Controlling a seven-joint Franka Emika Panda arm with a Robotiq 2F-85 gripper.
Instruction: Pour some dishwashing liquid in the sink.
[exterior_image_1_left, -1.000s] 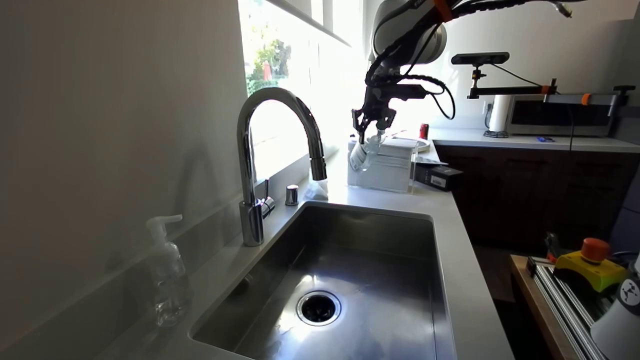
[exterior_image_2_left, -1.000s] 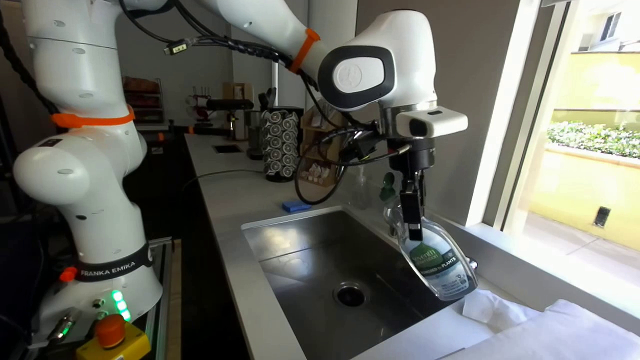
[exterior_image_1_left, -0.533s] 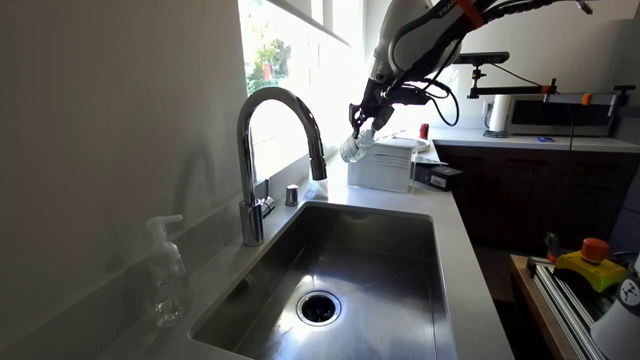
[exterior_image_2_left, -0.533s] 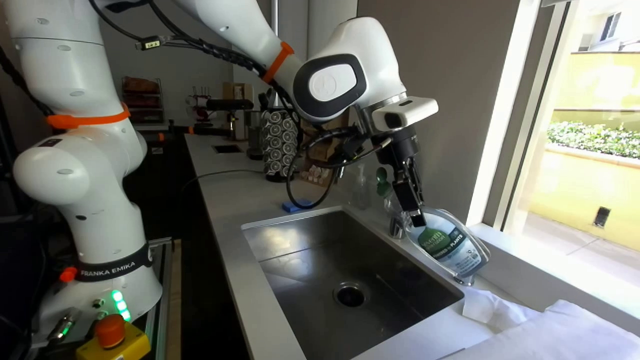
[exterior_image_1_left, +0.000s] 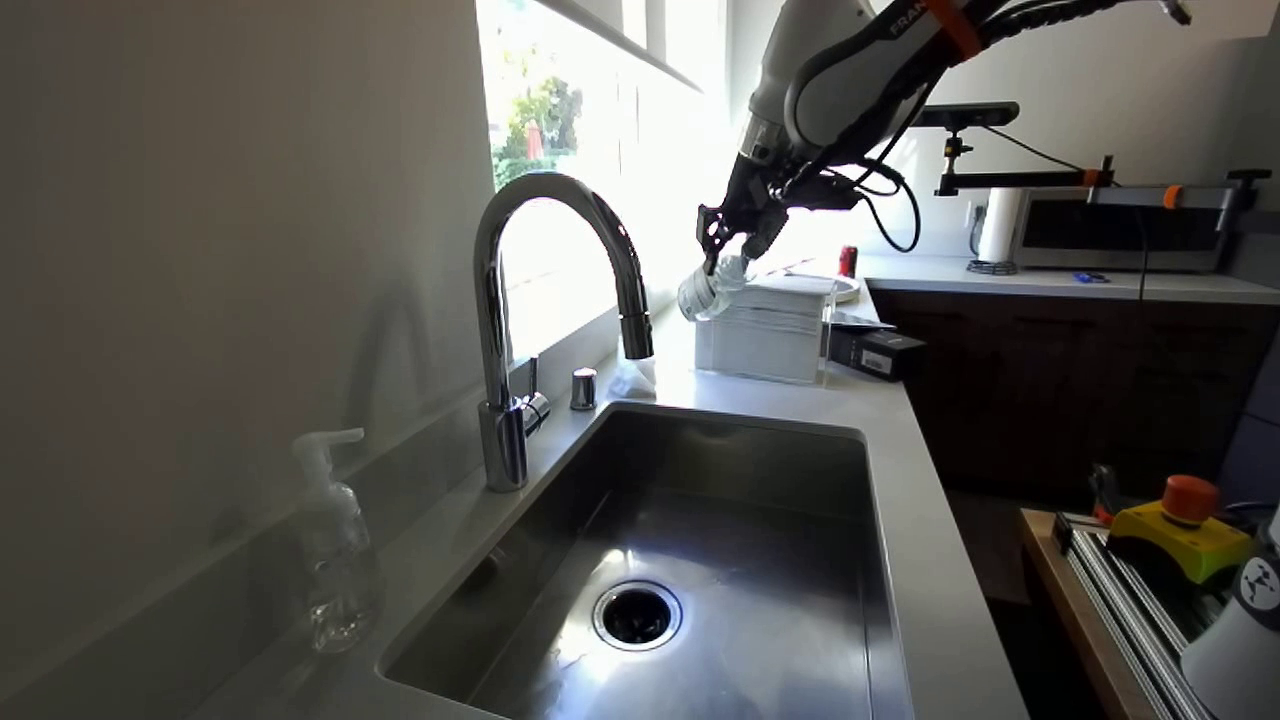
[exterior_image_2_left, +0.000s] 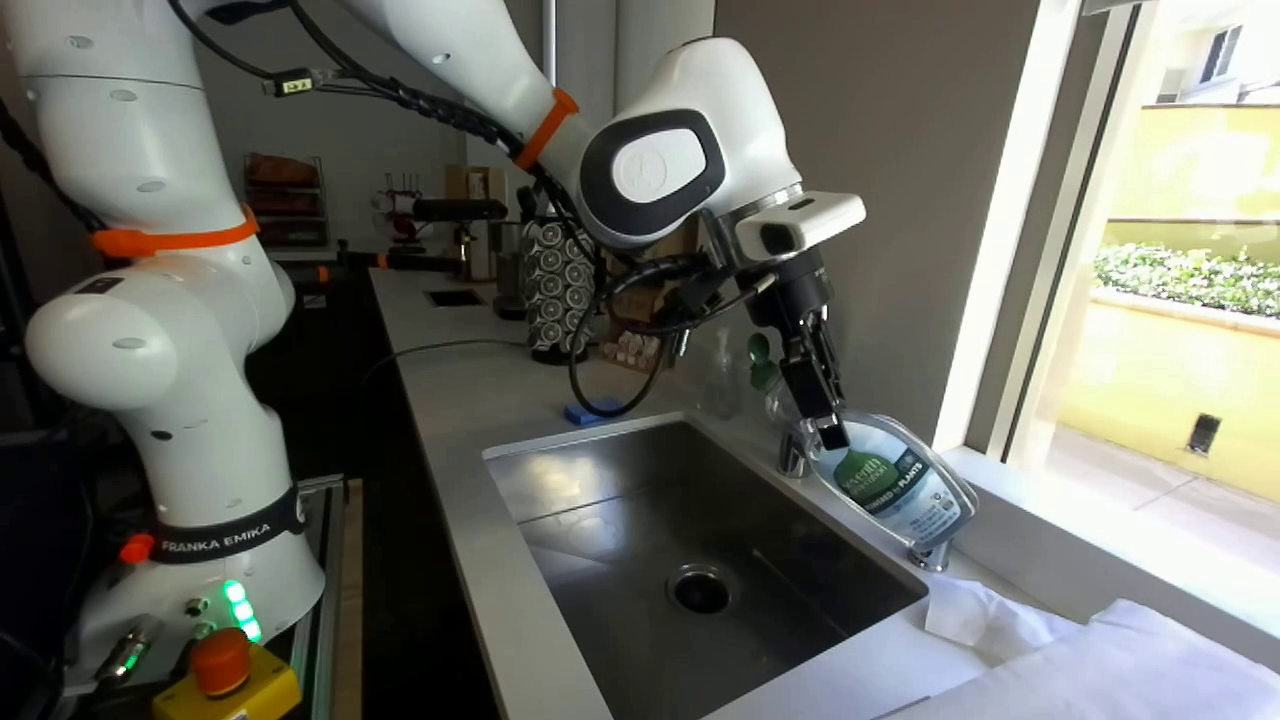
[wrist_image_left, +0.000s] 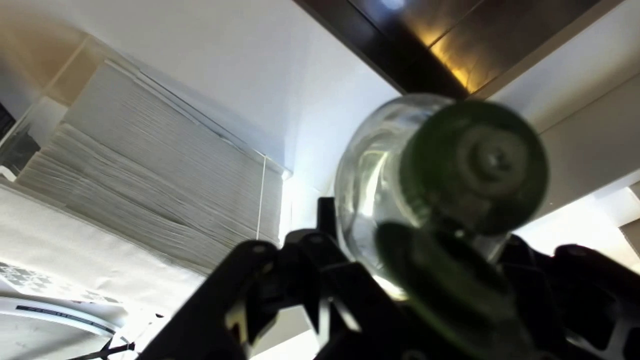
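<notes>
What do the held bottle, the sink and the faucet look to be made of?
The held bottle seems glossy plastic, by its see-through walls, though glass isn't ruled out. The sink is probably satin stainless steel: grey, with blurred glare. The faucet looks like polished chromed metal, given mirror-like highlights.

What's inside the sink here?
In both exterior views, the sink has a round drain in its floor; the dark opening hides what lies below. In the wrist view, the bottle covers a sink corner.

1 clear bottle (exterior_image_2_left: 890, 482) hangs tilted near the sink (exterior_image_2_left: 635, 545).
</notes>
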